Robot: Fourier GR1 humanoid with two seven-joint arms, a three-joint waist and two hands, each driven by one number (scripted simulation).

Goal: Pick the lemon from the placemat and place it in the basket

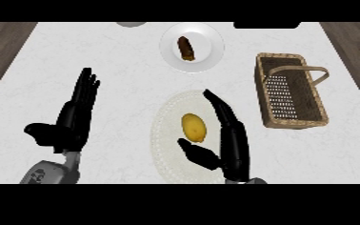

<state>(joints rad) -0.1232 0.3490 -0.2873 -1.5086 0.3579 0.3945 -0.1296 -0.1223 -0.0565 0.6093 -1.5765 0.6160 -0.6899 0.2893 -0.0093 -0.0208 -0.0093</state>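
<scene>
A yellow lemon [194, 127] lies near the middle of a pale round placemat [167, 124] on the white counter. My right hand [232, 138] is open over the placemat, fingers stretched along the lemon's right side and the thumb just below it, not closed on it. The wicker basket [290, 90] with a handle stands to the right, apart from the hand, with nothing seen inside. My left hand [76, 112] rests open at the left, fingers up.
A white plate [204, 52] holding a dark brown food item [186, 48] sits at the back centre. A grey round object [131, 24] peeks in at the top edge. Dark wood shows at both far corners of the counter.
</scene>
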